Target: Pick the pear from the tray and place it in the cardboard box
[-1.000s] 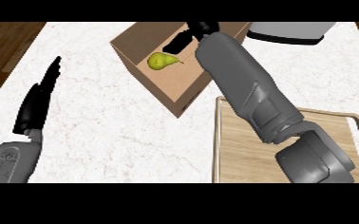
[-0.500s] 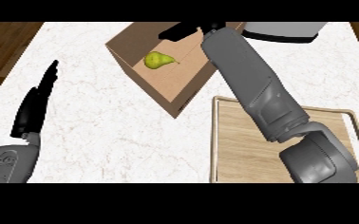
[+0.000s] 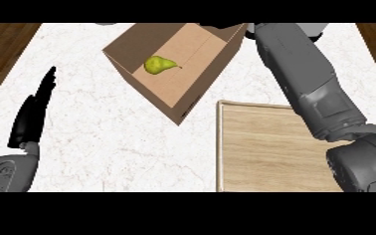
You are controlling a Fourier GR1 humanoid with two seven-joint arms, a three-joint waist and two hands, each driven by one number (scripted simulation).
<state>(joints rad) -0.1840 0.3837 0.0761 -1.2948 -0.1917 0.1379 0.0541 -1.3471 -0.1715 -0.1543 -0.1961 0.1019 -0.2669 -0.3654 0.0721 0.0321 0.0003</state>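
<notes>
The yellow-green pear (image 3: 160,65) lies on the floor of the open cardboard box (image 3: 192,90) at the back of the counter, and nothing touches it. The wooden tray (image 3: 272,149) sits at the front right with nothing on its visible part. My right forearm (image 3: 308,84) runs from the lower right up past the box's right corner. It leaves the view at the top, so the right hand does not show. At the left edge my left hand (image 3: 33,112) rests open, fingers straight and pointing up, well apart from the box.
The white marble counter (image 3: 110,144) ends in dark wood at the top left and top right corners. A grey object (image 3: 317,29) shows at the back right behind my right arm.
My right arm has swung right, away from the box's far edge, and its hand has gone out of the top of the view. The pear stays in the box. The left hand is still.
</notes>
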